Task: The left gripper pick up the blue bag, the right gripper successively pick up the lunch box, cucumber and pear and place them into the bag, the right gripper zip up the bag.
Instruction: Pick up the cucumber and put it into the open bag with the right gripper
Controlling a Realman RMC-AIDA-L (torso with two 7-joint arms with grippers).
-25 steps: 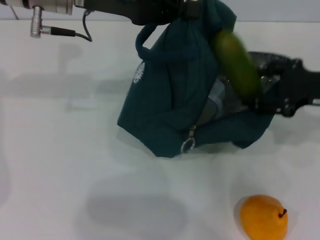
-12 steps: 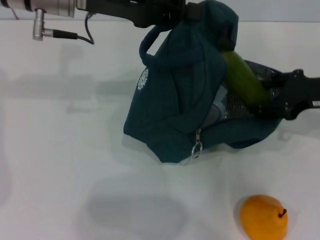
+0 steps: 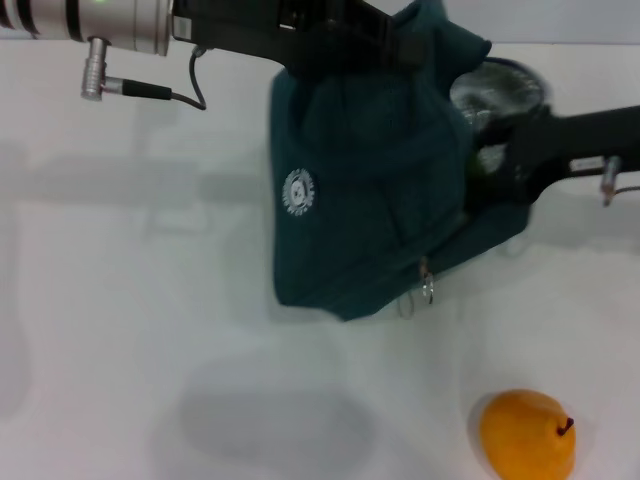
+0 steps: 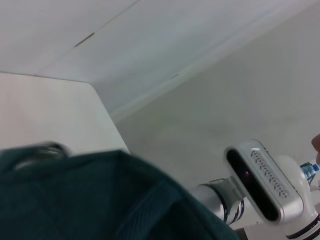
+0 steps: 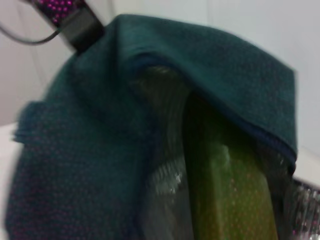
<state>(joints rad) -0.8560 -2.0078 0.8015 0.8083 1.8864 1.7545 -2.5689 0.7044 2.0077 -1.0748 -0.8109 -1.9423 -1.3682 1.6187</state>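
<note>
The blue bag (image 3: pixel 370 200) hangs upright from my left gripper (image 3: pixel 385 40), which is shut on its top edge at the upper middle of the head view. Its white logo (image 3: pixel 298 192) faces me and the ring zip pull (image 3: pixel 428 290) dangles low. My right gripper (image 3: pixel 482 165) reaches in from the right to the bag's foil-lined mouth (image 3: pixel 495 92). In the right wrist view the green cucumber (image 5: pixel 225 185) runs from the gripper into that mouth under the bag's flap (image 5: pixel 225 65). The orange pear (image 3: pixel 527 434) lies on the table at the front right. The lunch box is out of view.
A white table (image 3: pixel 130 330) stretches left and in front of the bag. A silver arm link with a cable plug (image 3: pixel 100 80) hangs over the back left. The left wrist view shows bag fabric (image 4: pixel 75 200) and the robot's right arm with its camera.
The bag has swung upright and shifted right, turning its logo toward me. The cucumber went from above the opening down into the bag. The right gripper moved slightly at the same height.
</note>
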